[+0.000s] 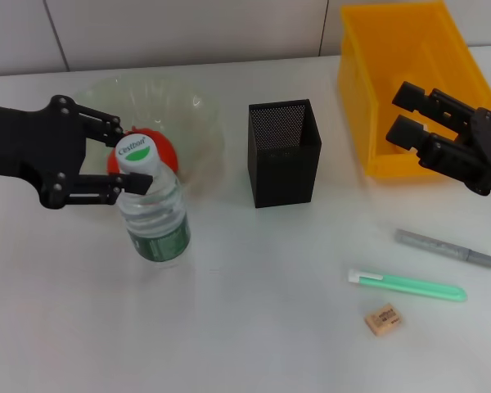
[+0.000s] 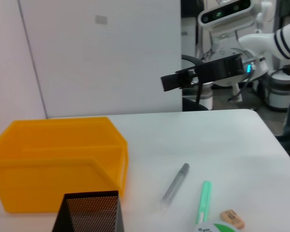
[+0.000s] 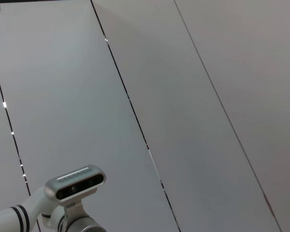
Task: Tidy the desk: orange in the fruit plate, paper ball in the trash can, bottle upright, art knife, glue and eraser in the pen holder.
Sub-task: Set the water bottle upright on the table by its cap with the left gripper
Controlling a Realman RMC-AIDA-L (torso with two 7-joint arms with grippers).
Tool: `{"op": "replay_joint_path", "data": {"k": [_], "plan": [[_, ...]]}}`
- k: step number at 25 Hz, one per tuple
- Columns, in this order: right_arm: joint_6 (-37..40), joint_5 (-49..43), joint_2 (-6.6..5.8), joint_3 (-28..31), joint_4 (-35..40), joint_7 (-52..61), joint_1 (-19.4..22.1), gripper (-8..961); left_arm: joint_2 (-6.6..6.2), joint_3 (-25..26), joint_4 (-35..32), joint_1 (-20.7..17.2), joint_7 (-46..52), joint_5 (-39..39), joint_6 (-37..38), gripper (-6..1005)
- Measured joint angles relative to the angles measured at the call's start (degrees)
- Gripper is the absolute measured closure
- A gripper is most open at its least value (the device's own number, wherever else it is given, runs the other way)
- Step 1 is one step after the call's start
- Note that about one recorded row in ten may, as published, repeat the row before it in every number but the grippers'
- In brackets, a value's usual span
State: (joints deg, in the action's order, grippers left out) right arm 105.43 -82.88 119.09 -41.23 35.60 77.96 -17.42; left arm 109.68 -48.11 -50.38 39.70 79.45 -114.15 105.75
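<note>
The bottle stands upright on the desk, its white cap between the fingers of my partly closed left gripper. Behind it the orange lies in the fruit plate. The pen holder stands mid-desk. My right gripper hangs open over the trash can, holding nothing. At the right front lie the green art knife, the grey glue and the eraser. The paper ball is out of view.
The left wrist view shows the trash can, pen holder, art knife, glue and eraser, with my right gripper beyond. A white wall borders the desk's far edge.
</note>
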Motion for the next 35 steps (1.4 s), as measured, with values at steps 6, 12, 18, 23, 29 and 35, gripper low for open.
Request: {"op": "replay_joint_path", "data": {"k": [6,12,18,23,29,35], "plan": [[-0.2,0.0,0.0,-0.1,0.0,0.0,0.0,178,-0.29,0.9,0.3,-1.4,-0.6,0.0,-1.6,516],[-0.4,0.0,0.0,0.0,0.0,0.0,0.0,177,-0.43,1.0,0.4,-2.7,-0.7,0.0,-2.0,515],[-0.4,0.0,0.0,-0.1,0.0,0.0,-0.1,178,-0.41,1.1,0.6,-3.8,-1.2,0.0,-2.7,513],[-0.4,0.0,0.0,-0.1,0.0,0.0,-0.2,178,-0.48,1.5,2.4,-4.2,-2.1,0.0,-3.9,512],[-0.3,0.0,0.0,-0.1,0.0,0.0,-0.2,177,-0.6,1.8,3.6,-4.2,-3.0,0.0,-4.8,511],[-0.2,0.0,0.0,0.0,0.0,0.0,-0.2,178,-0.87,2.6,5.2,-4.3,-3.6,0.0,-6.2,509]]}}
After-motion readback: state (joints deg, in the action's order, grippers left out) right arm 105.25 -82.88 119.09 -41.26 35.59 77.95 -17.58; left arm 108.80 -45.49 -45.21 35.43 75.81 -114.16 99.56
